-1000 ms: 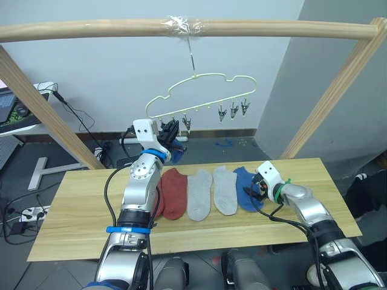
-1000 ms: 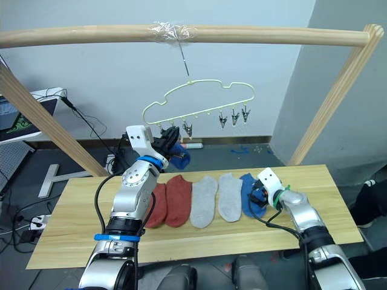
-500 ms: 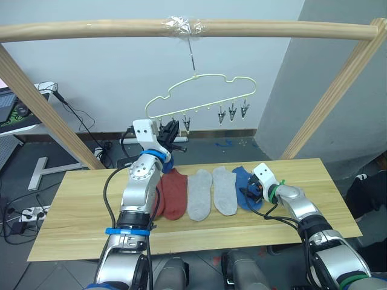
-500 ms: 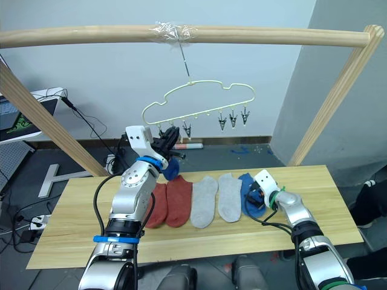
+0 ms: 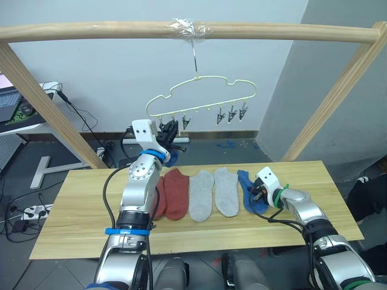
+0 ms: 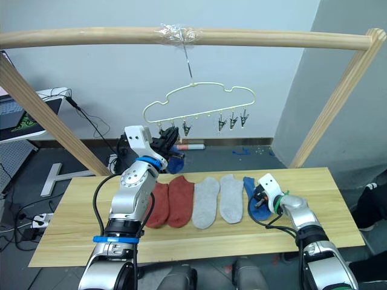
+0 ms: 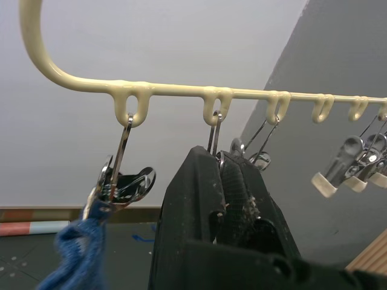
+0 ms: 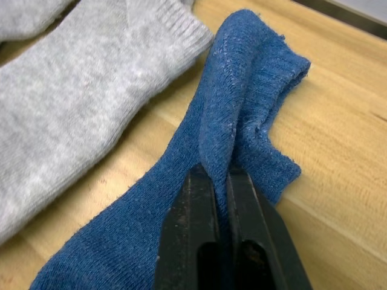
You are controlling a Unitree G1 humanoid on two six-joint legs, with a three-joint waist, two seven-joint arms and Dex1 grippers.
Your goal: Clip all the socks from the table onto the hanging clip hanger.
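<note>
Blue sock is pinched in the closed right gripper, and the hanger hangs high to its upper left, nearer the left gripper, clenched at a clip.

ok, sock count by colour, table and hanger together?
rust-red socks: 2, on the table
light grey socks: 2, on the table
blue socks: 2, one on the table pinched in the right tool, one hanging from a clip on the clip hanger
total: 6
</note>
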